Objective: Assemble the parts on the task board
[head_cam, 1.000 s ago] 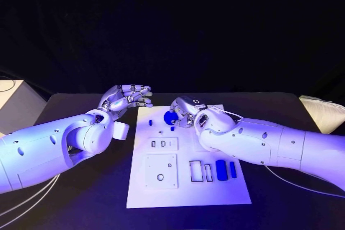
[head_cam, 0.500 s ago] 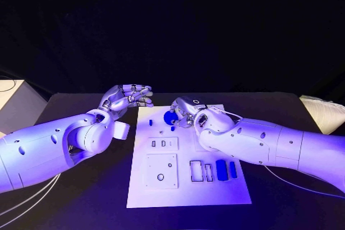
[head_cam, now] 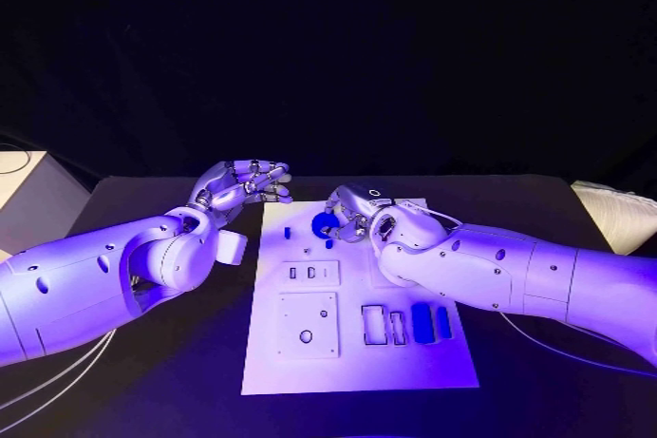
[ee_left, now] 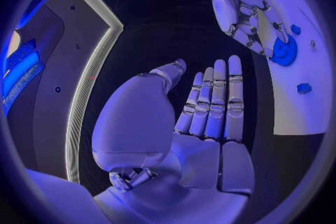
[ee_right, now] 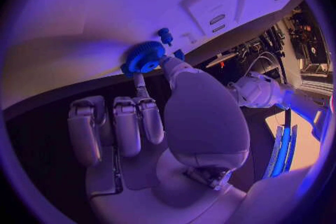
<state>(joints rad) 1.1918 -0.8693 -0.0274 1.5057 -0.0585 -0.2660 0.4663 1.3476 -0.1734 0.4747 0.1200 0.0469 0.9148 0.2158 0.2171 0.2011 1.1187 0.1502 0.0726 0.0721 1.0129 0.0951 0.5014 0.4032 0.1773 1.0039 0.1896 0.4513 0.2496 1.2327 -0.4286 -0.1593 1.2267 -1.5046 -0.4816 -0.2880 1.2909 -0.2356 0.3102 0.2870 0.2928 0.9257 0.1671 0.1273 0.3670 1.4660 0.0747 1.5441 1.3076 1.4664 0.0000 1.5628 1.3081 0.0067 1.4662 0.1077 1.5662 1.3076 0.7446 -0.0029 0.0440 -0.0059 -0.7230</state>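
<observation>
left hand [head_cam: 244,184]: fingers straight, pressed together, holding nothing; hovers at board's 11 o'clock corner.
task board [head_cam: 359,362]: desk centre.
blue gear [head_cam: 325,223]: board's 12 o'clock end; looks light, stiff, toothed rim; take by rim.
right hand [head_cam: 359,213]: thumb + finger pinching gear.

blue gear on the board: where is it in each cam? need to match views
Head view: the blue gear sits at the far end of the task board, at the right hand fingertips.
Left wrist view: the gear lies on the board beyond the open left hand, under the right hand's fingers.
Right wrist view: the gear lies just past the right hand's thumb and a fingertip.
Shared landmark: the small blue part beside the gear.
</observation>
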